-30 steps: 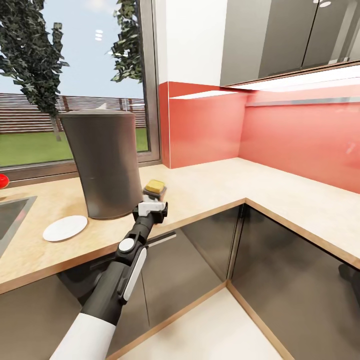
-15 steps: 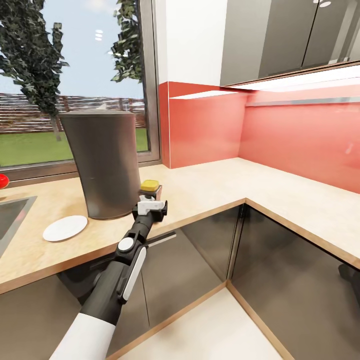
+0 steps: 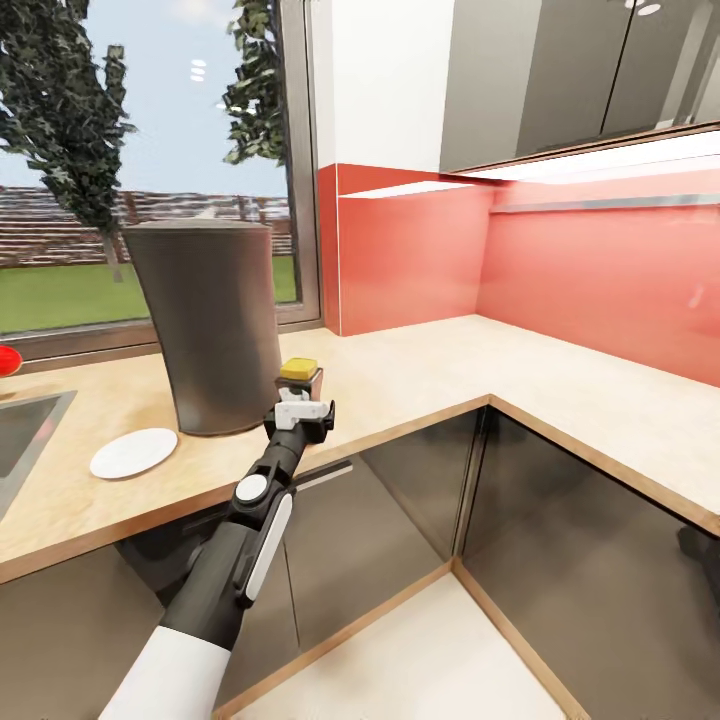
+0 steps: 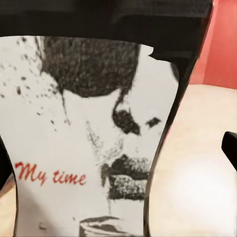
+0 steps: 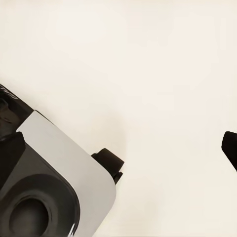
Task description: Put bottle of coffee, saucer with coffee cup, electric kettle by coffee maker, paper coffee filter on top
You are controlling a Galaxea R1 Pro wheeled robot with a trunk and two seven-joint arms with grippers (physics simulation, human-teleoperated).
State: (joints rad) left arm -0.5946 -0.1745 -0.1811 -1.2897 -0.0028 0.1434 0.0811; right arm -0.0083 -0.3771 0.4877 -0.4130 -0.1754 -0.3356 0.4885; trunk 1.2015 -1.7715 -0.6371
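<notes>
The tall dark grey coffee maker (image 3: pixel 210 325) stands on the tan countertop (image 3: pixel 420 370), and a small pale tip (image 3: pixel 205 213) pokes above its top. The white saucer (image 3: pixel 133 452) lies bare in front of it to the left. Upright on the counter just right of the machine is the bottle of coffee (image 3: pixel 299 375), with a yellow lid. Its white "My time" label (image 4: pixel 94 138) is very close in the left wrist view. My left gripper (image 3: pixel 299 408) is open around the bottle, one dark fingertip (image 4: pixel 229 143) standing off its side. My right gripper (image 5: pixel 118 145) hangs open over pale floor.
A grey inset sink (image 3: pixel 20 430) and a red object (image 3: pixel 6 358) are at the far left. The counter turns a corner along the red backsplash (image 3: pixel 560 270) to the right. Dark glossy cabinet fronts (image 3: pixel 400 500) run below the counter edge.
One second ago the bottle was tilted in my left gripper just above the counter. It now stands upright on the counter, and the gripper has stayed around it.
</notes>
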